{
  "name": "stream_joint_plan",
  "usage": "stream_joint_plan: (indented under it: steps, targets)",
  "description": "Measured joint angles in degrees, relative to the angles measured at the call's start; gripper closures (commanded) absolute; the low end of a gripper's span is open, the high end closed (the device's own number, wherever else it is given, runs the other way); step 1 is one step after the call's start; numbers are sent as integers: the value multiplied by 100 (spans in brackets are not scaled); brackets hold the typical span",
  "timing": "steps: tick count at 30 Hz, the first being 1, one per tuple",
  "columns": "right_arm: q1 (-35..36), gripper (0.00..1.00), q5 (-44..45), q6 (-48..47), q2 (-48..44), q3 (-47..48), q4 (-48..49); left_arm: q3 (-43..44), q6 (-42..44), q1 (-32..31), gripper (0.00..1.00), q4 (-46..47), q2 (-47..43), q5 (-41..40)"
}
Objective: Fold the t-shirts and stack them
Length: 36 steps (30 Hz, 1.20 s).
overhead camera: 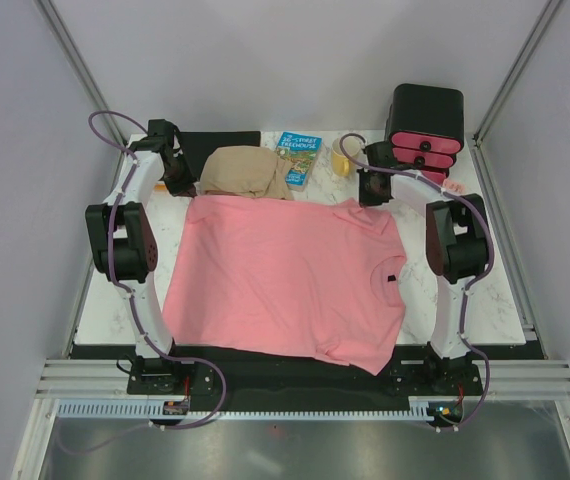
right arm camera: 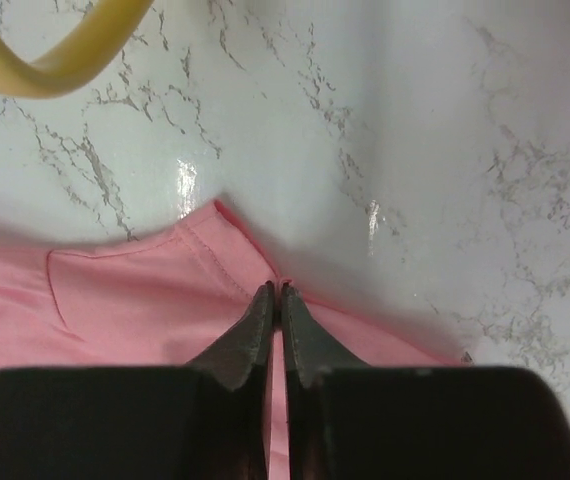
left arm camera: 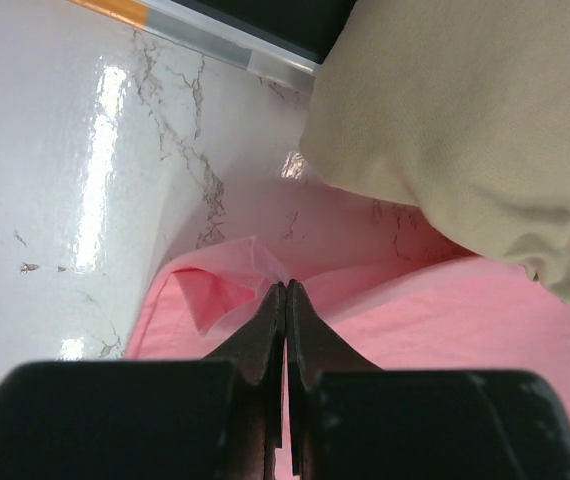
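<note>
Salmon-pink thin-cloth t-shirt [overhead camera: 285, 275] lay spread flat on white marble bench [overhead camera: 497, 300]. Left hand [left arm camera: 285, 288] pinched its far edge; right hand [right arm camera: 277, 292] pinched its far hem.

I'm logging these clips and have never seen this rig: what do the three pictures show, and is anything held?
The wide picture looks down from above on a left arm and a right arm bolted at the near edge of a marble table. The other two pictures come from a camera on each wrist, looking along its dark fingers. A pink t-shirt lies spread flat. Behind it are a beige cloth, a book, a yellow item and a black box. The left tool is shut on the t-shirt's far left corner, the right tool on its far right corner.
</note>
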Motion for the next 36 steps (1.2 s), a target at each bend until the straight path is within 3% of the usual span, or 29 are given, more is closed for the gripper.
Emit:
stream_joint_plan:
  steps: [1,4,6,18,36]
  targets:
    - [0,62,17,2,-22,0,0,0,0,0,98,0,0,2]
    - [0,49,125,-48,-107,9,-4,0,0,2,98,0,0,2]
    - [-2,45,254,-72,-168,11,-2,0,0,2,98,0,0,4]
    - [-120,45,1141,94,-820,-584,-7,0,0,0,98,0,0,28]
    - [-295,44,1165,341,-791,-885,-26,0,2,0,98,0,0,116]
